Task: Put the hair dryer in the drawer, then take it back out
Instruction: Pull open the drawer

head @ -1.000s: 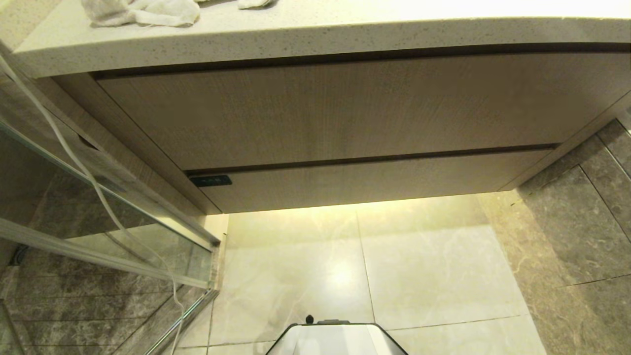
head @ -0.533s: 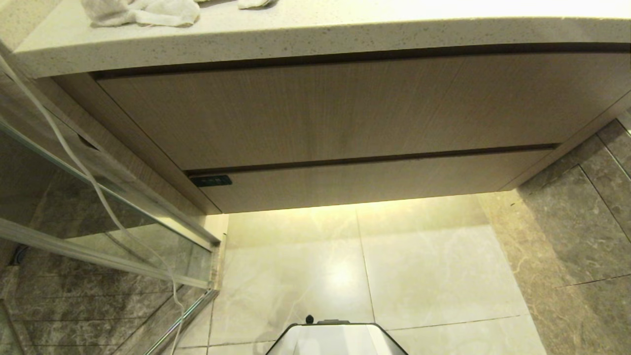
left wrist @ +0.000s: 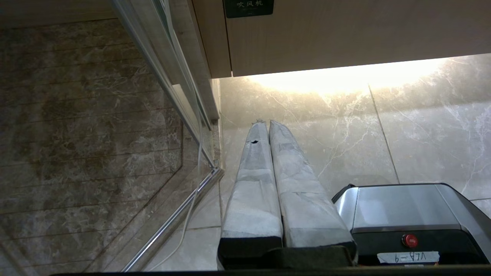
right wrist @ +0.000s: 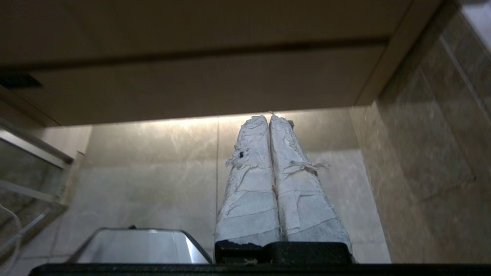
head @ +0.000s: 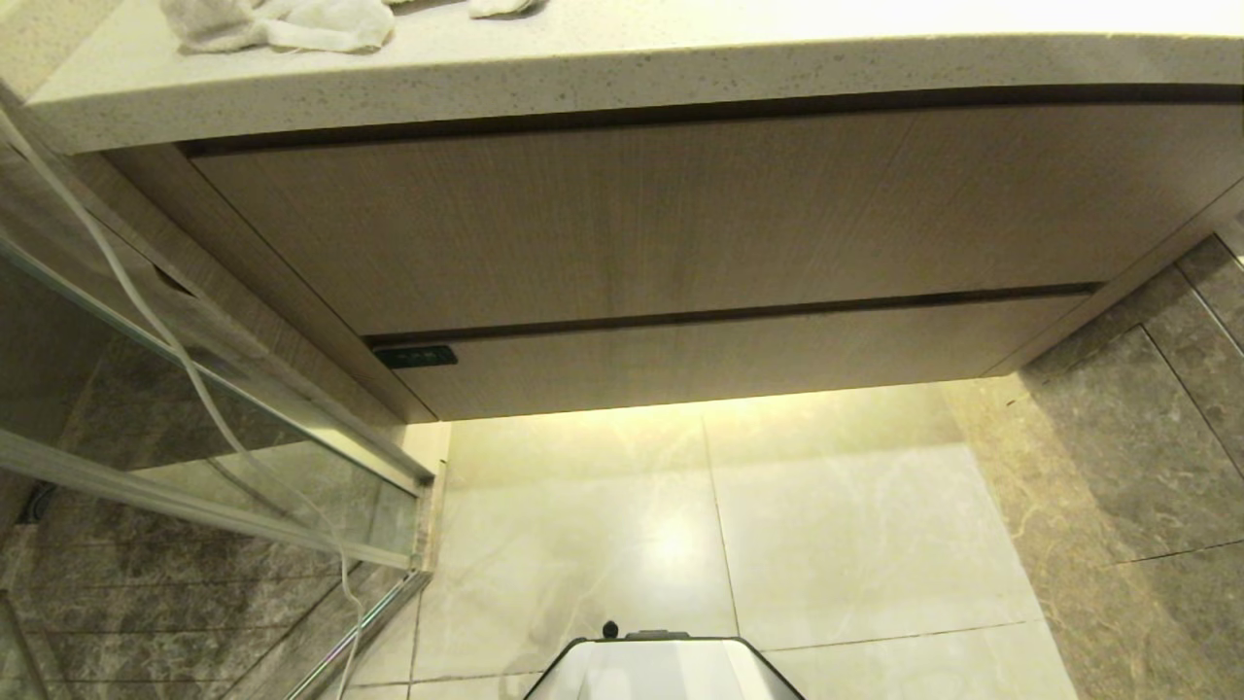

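Both claws have long tapered fingers [left wrist: 264, 184] wrapped in frayed white tape; silver base housing [left wrist: 402, 207] carries a red button [left wrist: 409, 240]

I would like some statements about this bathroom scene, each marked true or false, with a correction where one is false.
1. The drawer is pulled out. False: its narrow front sits flush under the taller front panel.
2. The hair dryer is in view. False: no view shows it.
3. The left tool has its fingers pressed together. True.
4. The right tool holds a cloth. False: it is shut and empty, above the floor tiles.
5. A crumpled white towel lies on the countertop. True.
6. A small dark label sits at the drawer front's left end. True.
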Controlling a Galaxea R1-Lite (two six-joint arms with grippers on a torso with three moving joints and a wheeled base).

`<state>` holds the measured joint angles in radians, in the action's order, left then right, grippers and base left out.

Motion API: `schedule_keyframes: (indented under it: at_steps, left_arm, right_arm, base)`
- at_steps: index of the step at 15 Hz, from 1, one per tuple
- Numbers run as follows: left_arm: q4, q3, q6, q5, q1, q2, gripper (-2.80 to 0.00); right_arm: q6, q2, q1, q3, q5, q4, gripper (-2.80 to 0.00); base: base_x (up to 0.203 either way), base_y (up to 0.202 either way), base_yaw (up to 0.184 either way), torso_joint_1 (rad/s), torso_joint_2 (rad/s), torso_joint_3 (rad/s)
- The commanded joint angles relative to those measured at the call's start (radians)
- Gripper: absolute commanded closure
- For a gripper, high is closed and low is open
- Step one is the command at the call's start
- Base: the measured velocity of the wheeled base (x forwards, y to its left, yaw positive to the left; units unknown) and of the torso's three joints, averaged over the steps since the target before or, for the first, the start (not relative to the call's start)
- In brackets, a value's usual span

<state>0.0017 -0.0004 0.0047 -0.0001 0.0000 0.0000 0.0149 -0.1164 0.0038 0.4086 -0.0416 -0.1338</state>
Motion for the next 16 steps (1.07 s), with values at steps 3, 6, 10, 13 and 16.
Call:
schedule_keyframes:
  at_steps: [3,6,10,13,16]
  left_arm:
    - [0.0,0.0,0.0,0.0,0.0,0.0,0.0]
    - [0.0,0.0,0.0,0.0,0.0,0.0,0.0]
    - [0.0,0.002,0.0,0.0,0.0,0.0,0.0]
    - [0.0,0.002,0.0,0.0,0.0,0.0,0.0]
    - [0.0,0.0,0.0,0.0,0.0,0.0,0.0]
  right_arm:
    - [0.001,-0.502,0.01,0.499,-0.08,-0.212,0.0]
    - [-0.035,-0.712,0.094,0.595,-0.14,-0.405,0.0]
    - [-0.158,-0.977,0.161,0.63,-0.199,-0.602,0.0]
    - [-0.221,-1.145,0.194,0.644,-0.383,-0.589,-2.8]
    - [-0.591,-1.261,0.187,0.656,-0.37,-0.574,-2.8]
  base:
    - [0.0,0.0,0.0,0.0,0.0,0.0]
    - [0.0,0.0,0.0,0.0,0.0,0.0]
    - [0.0,0.0,0.0,0.0,0.0,0.0]
    - [0.0,0.0,0.0,0.0,0.0,0.0]
    - [0.0,0.0,0.0,0.0,0.0,0.0]
